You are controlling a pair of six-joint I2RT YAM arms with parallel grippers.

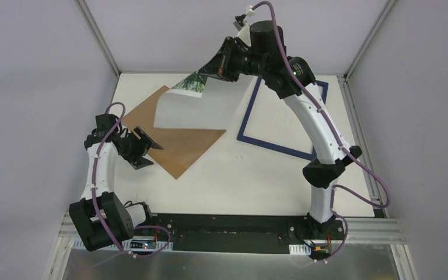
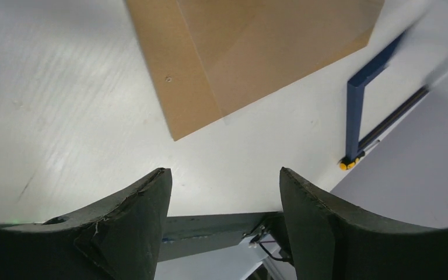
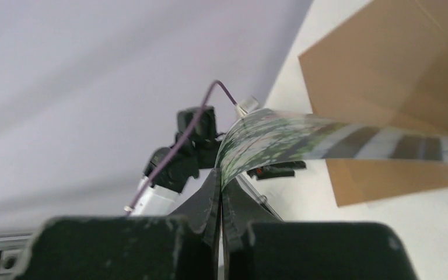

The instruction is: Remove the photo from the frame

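The removal looks all but done: the right gripper (image 1: 213,70) is clenched on one edge of the photo (image 1: 186,111) and holds it up at the far side of the worktop (image 1: 239,181). The sheet curls down from the gripper over the brown backing board (image 1: 181,153), well apart from the empty frame (image 1: 274,148) lying to the right. The left gripper (image 1: 143,146) hangs released beside the board's near-left edge, and I'd say the next move calls for carrying the limp print clear and laying it flat without creasing it.
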